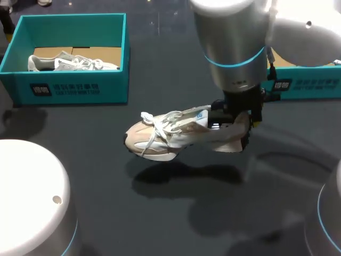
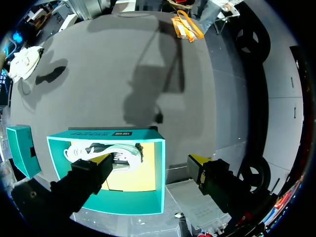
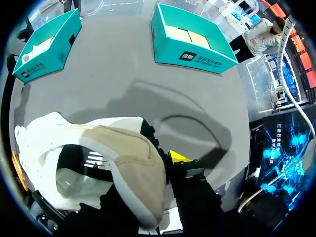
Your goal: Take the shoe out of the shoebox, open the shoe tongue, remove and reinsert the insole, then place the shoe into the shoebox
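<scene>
Head view: right gripper [image 1: 233, 118] pinches the shoe [image 1: 176, 133], apparently by its heel collar, over the table's [image 1: 106, 213] middle. Likely light, floppy; heel grips firmest. Meanwhile the left gripper [image 2: 150, 162] hangs with fingers spread.

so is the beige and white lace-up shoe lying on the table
No, the right gripper holds the shoe above the dark table, shadow below.

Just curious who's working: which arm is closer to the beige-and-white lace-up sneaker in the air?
Right. The right end effector grips the heel of the beige-and-white lace-up sneaker; the left end effector hangs open over a teal cardboard shoebox, far away.
</scene>
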Controlling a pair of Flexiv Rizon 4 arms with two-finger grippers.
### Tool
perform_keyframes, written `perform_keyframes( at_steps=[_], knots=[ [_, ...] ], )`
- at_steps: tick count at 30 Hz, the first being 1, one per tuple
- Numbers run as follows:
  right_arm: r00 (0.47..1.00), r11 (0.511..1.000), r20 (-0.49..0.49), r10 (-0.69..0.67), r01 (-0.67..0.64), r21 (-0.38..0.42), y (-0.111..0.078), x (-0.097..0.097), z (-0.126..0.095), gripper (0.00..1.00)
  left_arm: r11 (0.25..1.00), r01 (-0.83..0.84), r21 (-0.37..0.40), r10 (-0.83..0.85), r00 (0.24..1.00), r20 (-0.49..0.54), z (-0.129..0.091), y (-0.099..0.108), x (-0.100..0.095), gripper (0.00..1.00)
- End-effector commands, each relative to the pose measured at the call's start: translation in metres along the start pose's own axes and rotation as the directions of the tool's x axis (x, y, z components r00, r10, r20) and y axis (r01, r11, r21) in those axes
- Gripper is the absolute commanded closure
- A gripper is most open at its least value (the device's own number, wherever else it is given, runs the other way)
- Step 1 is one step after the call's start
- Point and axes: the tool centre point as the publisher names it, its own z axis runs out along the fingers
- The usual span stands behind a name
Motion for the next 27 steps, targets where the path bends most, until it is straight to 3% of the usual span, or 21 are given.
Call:
perform_keyframes(
  at_steps=[1,13,27],
  knots=[
    [1.0,1.0,-0.003,0.004,-0.004,0.012,0.001,0.016,0.02,1.0,1.0,-0.001,0.0,0.001,1.0,-0.002,0.0,0.0,0.0,0.0],
    [1.0,1.0,-0.021,-0.008,0.008,0.013,0.005,0.034,0.065,1.0,1.0,-0.001,0.0,0.001,1.0,-0.002,0.0,0.0,0.0,0.0],
    [0.999,0.999,-0.02,0.026,-0.025,0.027,-0.008,0.028,0.104,1.0,1.0,-0.001,0.0,0.001,1.0,-0.002,0.0,0.0,0.0,0.0]
  ],
)
